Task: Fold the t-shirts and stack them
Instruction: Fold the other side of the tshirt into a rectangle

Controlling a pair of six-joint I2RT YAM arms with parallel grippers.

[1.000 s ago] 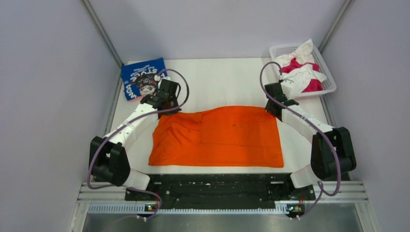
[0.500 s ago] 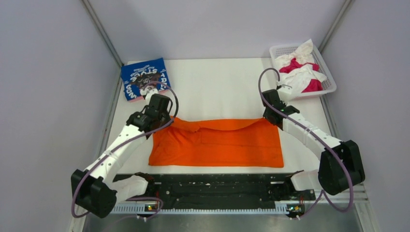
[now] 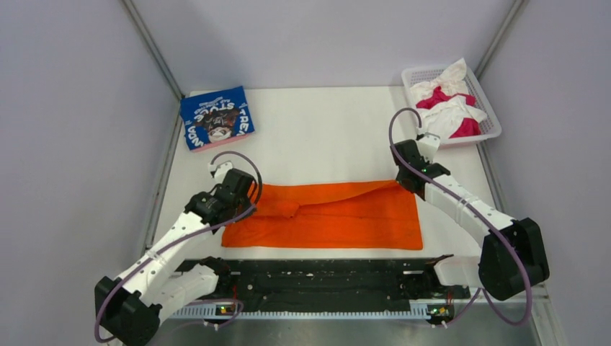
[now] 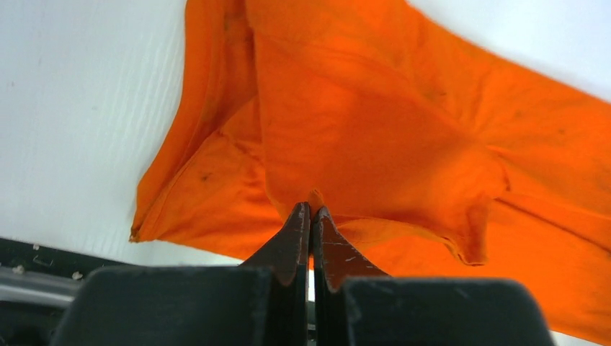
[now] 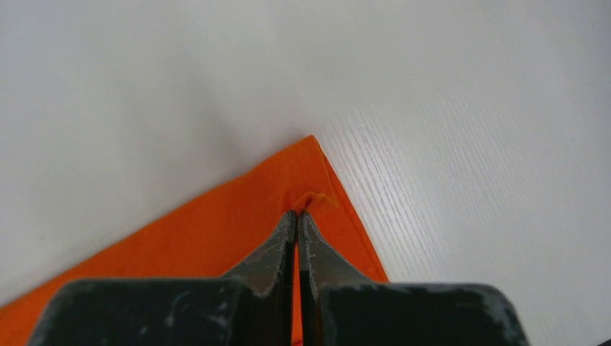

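Observation:
The orange t-shirt [image 3: 339, 216] lies across the near half of the table, its far edge lifted and drawn toward the near edge. My left gripper [image 3: 245, 196] is shut on the shirt's far left edge; in the left wrist view [image 4: 312, 209] the cloth [image 4: 375, 130] hangs from the pinched tips. My right gripper [image 3: 405, 180] is shut on the far right corner, seen pinched in the right wrist view [image 5: 297, 214] with orange cloth [image 5: 216, 231] below. A folded blue t-shirt [image 3: 216, 117] with white lettering lies at the far left. White and magenta shirts [image 3: 450, 108] fill the basket.
The white lattice basket [image 3: 492, 124] stands at the far right corner. Grey walls close in the white table [image 3: 324, 130] on the left, right and back. A black rail [image 3: 324, 277] runs along the near edge between the arm bases.
Both grippers have pulled the orange shirt's far edge toward the near edge, so the shirt now shows as a narrower band. Both arms have drawn back with it.

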